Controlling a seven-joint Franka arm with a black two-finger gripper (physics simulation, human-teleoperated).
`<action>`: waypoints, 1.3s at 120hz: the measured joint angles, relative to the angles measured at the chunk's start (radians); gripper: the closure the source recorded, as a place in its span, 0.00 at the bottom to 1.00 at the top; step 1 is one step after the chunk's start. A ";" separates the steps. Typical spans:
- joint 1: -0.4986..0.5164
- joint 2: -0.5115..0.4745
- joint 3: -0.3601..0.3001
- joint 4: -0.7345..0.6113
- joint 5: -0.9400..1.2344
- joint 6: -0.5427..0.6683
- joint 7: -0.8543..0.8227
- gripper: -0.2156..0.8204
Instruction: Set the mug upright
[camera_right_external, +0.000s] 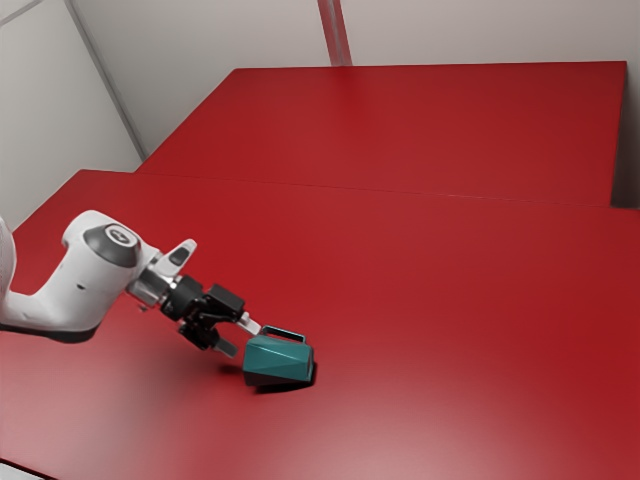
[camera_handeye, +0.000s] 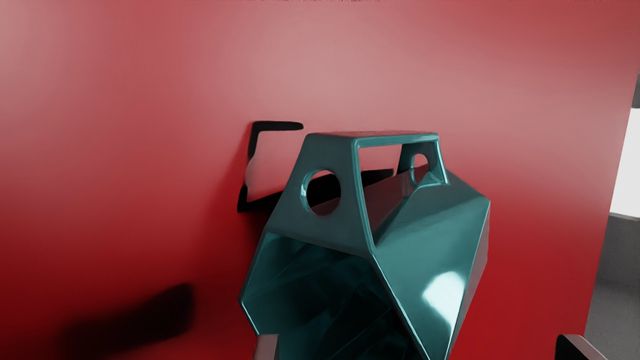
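Observation:
In the exterior view a teal faceted mug (camera_right_external: 279, 361) lies on its side on the red table, its handle facing up and away. The gripper (camera_right_external: 242, 338) is just beside it, tilted down from the exterior view's left, fingers apart. In the wrist view the mug (camera_handeye: 430, 240) presents its dark open mouth toward the hand. The gripper (camera_handeye: 417, 347) stands open there, one fingertip in front of the mouth and the other out past the mug's side. Nothing is held between both fingers.
The red table (camera_right_external: 450, 300) extends around the mug, with a second red surface (camera_right_external: 400, 130) behind it. Shadows of the mug and hand fall on the table. Pale walls (camera_right_external: 230, 35) stand beyond.

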 joint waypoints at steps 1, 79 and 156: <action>-0.001 0.001 0.000 0.000 -0.003 0.000 0.002 0.21; -0.024 0.059 -0.056 0.000 -0.168 0.016 0.106 0.37; -0.024 -0.045 -0.113 0.114 -0.068 0.021 0.110 0.94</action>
